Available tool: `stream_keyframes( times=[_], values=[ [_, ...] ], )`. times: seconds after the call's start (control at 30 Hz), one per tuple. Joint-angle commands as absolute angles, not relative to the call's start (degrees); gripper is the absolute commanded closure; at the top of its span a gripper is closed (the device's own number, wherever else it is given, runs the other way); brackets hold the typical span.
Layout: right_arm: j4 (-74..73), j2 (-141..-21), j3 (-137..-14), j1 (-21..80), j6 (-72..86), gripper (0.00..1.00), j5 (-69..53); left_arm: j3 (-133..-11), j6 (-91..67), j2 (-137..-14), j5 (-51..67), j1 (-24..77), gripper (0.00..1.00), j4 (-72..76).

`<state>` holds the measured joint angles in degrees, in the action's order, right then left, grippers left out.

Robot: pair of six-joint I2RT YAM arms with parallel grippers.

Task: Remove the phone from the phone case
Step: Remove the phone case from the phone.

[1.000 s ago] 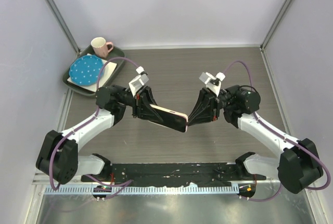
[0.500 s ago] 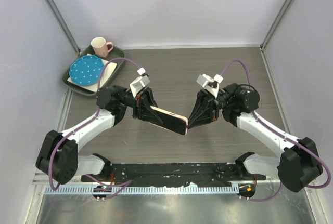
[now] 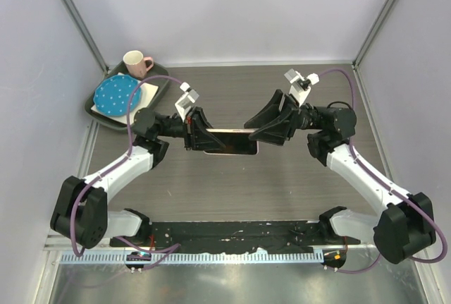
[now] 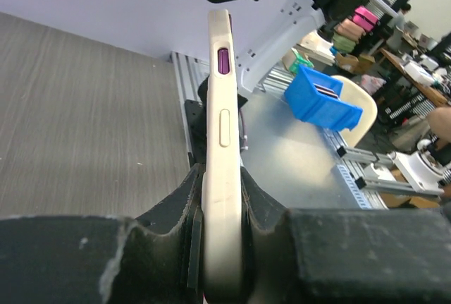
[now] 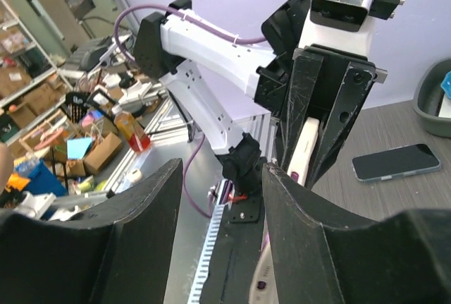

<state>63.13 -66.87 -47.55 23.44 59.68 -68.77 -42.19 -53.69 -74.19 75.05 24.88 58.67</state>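
Note:
A cream-pink phone case [image 3: 232,132] is held on its long edge above the table, level, with the dark screen of the phone [image 3: 236,144] in it facing the near side. My left gripper [image 3: 204,138] is shut on its left end; in the left wrist view both fingers [image 4: 184,198] press the faces of the case [image 4: 220,106], and a purple patch shows in a side opening. My right gripper [image 3: 252,132] is at the case's right end, jaws wide apart [image 5: 220,170]. The case end [image 5: 261,284] lies beside one right finger [image 5: 296,233].
In the right wrist view a second dark-screened phone [image 5: 393,161] lies flat on the table beyond my left gripper [image 5: 303,166]. A dark tray [image 3: 99,112] with a blue dotted plate [image 3: 116,94] and a pink mug [image 3: 137,63] stands at the back left.
The case has swung from slanting down toward the right to level and moved farther back. My right gripper swung round with its end and now shows spread jaws.

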Motion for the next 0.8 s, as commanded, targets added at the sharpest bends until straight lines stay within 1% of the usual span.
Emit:
stream_keyframes(
  times=[0.0, 0.03, 0.07, 0.1, 0.17, 0.2, 0.37, 0.47, 0.5, 0.57, 0.6, 0.63, 0.7, 0.77],
  values=[
    [56.3, -64.0, -48.6, 23.2, 54.1, 0.45, -63.1, -44.2, -50.8, -73.0, 69.1, 23.6, 1.00, 58.0],
    [53.4, -63.6, -48.5, 23.3, 51.5, 0.45, -62.8, -44.0, -50.9, -72.9, 68.5, 22.9, 1.00, 58.0],
    [46.4, -63.3, -48.4, 23.3, 49.0, 0.46, -61.9, -44.1, -50.9, -72.8, 68.0, 22.8, 1.00, 58.0],
    [42.9, -62.7, -48.4, 23.1, 44.0, 0.46, -60.9, -44.2, -50.8, -72.7, 68.0, 22.6, 1.00, 58.0],
    [34.8, -62.4, -48.3, 23.0, 39.8, 0.47, -57.0, -44.5, -51.1, -72.2, 68.6, 22.6, 1.00, 58.0],
    [33.9, -62.5, -48.3, 22.7, 37.5, 0.47, -56.0, -44.5, -51.2, -72.2, 68.6, 22.6, 1.00, 58.1],
    [38.1, -63.0, -47.3, 21.6, 39.8, 0.48, -54.1, -44.0, -51.7, -71.8, 69.3, 22.6, 1.00, 58.6],
    [41.2, -62.8, -47.0, 20.7, 41.9, 0.51, -53.8, -43.9, -52.0, -71.5, 69.6, 22.6, 1.00, 59.3],
    [41.8, -62.9, -46.8, 20.6, 42.6, 0.56, -53.9, -43.9, -52.3, -71.5, 69.5, 22.5, 1.00, 59.3],
    [41.9, -62.9, -46.7, 20.3, 42.8, 0.60, -54.3, -43.8, -52.8, -71.4, 69.5, 22.6, 1.00, 60.2],
    [42.0, -62.8, -46.3, 20.5, 42.8, 0.64, -54.4, -43.9, -53.0, -71.3, 69.3, 22.6, 1.00, 60.4],
    [42.0, -62.8, -46.1, 20.4, 42.8, 0.66, -54.7, -43.9, -53.3, -71.3, 69.3, 22.5, 1.00, 60.5],
    [42.1, -62.4, -45.8, 20.3, 43.2, 0.65, -56.0, -44.0, -53.6, -71.1, 69.3, 22.5, 1.00, 60.7],
    [42.6, -62.0, -45.4, 20.3, 43.6, 0.61, -56.7, -44.0, -53.7, -71.1, 69.0, 22.4, 1.00, 60.9]
  ],
)
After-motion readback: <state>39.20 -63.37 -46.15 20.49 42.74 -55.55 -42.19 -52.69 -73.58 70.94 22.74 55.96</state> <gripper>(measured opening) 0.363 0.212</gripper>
